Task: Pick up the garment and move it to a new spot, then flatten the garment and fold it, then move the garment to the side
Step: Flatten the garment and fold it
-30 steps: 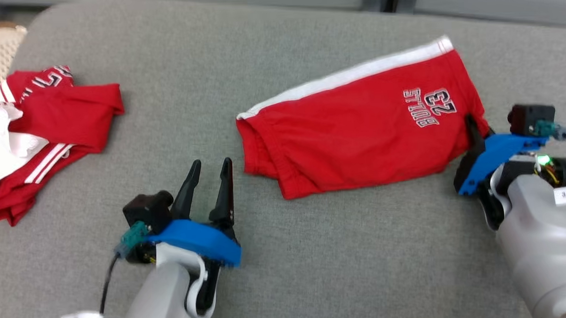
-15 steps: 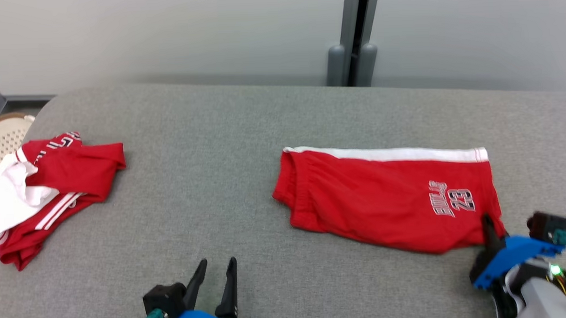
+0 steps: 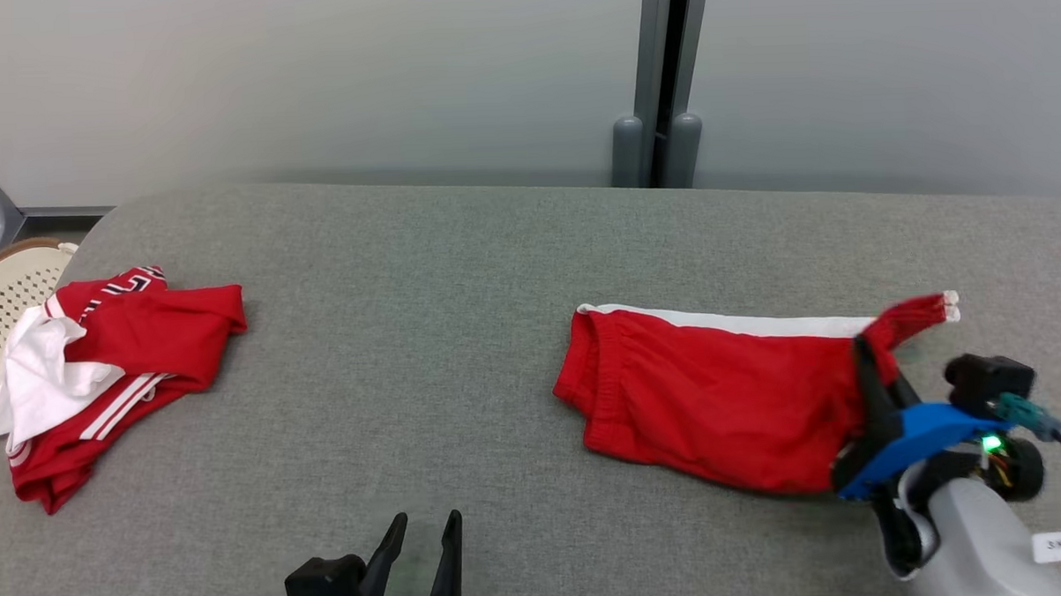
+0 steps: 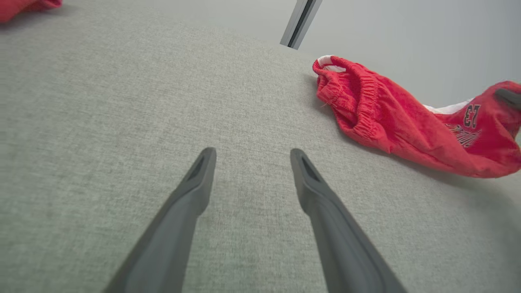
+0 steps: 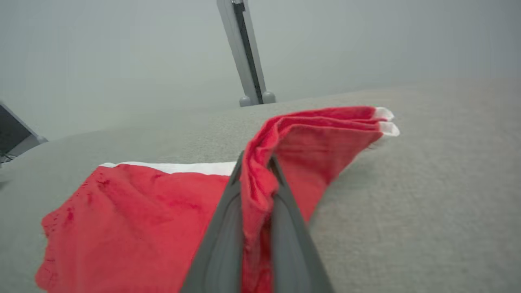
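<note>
The garment (image 3: pixel 719 393) is a pair of folded red shorts with a white side stripe, lying at the right of the grey cushion (image 3: pixel 426 337). My right gripper (image 3: pixel 870 357) is shut on its right hem and holds that end lifted, so the cloth bunches up between the fingers (image 5: pixel 228 211). The waistband end (image 4: pixel 346 81) rests on the surface. My left gripper (image 3: pixel 422 535) is open at the bottom edge, left of the shorts, with nothing between its fingers (image 4: pixel 195 183).
A pile of red and white clothes (image 3: pixel 100 357) lies at the far left, beside a perforated cream basket (image 3: pixel 1 303). A grey wall with a vertical post (image 3: pixel 660 82) stands behind the cushion.
The head camera has tilted up. My right gripper has lifted the shorts' right end off the surface and pulled the garment rightward. The left gripper stays open.
</note>
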